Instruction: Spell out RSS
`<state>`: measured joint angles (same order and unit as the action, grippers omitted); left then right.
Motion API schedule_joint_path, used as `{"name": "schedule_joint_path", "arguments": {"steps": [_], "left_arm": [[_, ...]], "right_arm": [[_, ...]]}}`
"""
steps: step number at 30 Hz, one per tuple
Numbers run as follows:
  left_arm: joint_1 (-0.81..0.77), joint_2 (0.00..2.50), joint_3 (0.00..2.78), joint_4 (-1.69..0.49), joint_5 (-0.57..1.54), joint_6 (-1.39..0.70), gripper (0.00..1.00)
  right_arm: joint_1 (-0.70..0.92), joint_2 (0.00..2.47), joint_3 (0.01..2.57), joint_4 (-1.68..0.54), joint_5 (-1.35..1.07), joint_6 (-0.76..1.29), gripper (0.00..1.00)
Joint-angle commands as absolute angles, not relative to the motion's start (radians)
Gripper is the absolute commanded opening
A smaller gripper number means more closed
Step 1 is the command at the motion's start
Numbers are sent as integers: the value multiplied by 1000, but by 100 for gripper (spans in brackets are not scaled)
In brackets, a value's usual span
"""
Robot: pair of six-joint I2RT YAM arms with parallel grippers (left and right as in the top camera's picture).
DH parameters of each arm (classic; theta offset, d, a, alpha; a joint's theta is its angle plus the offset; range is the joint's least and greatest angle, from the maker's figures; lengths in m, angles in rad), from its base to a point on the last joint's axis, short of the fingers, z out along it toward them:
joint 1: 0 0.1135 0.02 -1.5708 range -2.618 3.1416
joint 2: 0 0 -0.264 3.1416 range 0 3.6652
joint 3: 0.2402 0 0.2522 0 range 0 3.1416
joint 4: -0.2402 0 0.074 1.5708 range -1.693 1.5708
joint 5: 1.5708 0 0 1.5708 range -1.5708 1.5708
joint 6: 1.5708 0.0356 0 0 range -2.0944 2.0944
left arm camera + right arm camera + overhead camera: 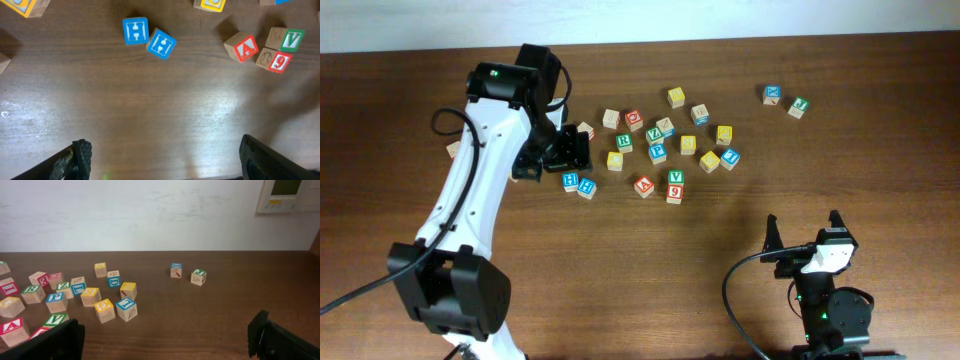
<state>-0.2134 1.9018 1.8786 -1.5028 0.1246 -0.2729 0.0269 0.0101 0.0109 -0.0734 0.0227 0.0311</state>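
- Currently nothing lined up: task cubes loose among a scatter of letter cubes on the counter [880, 180].
- Near the left side of that scatter, face up: the R cube [624, 141], white letter on green, touched by neither arm.
- Just beside the R cube, on its robot-facing side: 1 of the yellow cubes [615, 160]; 4 more yellow faces off to the R cube's right, spread through the cluster.
- Letters on those yellow faces too small to read, so cannot tell which 2 bear an S.
- Left of the R cube, near but apart from it: the left gripper [165, 150], jaws released and spread wide over bare counter, grasping nothing.
- Ahead of those jaws in the left wrist view, on the robot-facing side of the R cube: 2 blue H cubes [135, 31] side by side, touching or nearly so.
- Further right of these: a red A cube [242, 47], then a green V cube [289, 39] pressed against a red 9 cube [275, 61].
- Well apart from the R cube, at the robot-side right of the counter: the right gripper [167, 335], jaws likewise released, spread wide and empty, facing the cluster.
- Far right of the R cube, set off from the cluster: a blue-faced cube [773, 95] and a green-faced cube [798, 107] close together.
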Motion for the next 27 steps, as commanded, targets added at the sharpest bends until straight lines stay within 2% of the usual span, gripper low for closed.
{"name": "schedule_joint_path", "arguments": {"steps": [1, 9, 15, 27], "left_arm": [[-213, 1826, 1902, -1532, 135, -275, 86], [-223, 1757, 1898, -1535, 135, -275, 89], [-313, 1758, 1866, -1478, 118, -275, 93], [-331, 1765, 1630, -1180, -19, -305, 90]], "right_arm": [[31, 6, 6, -79, 35, 42, 98], [31, 6, 6, -79, 35, 42, 98], [31, 6, 6, -79, 35, 42, 98], [31, 6, 6, -79, 35, 42, 98]]}}
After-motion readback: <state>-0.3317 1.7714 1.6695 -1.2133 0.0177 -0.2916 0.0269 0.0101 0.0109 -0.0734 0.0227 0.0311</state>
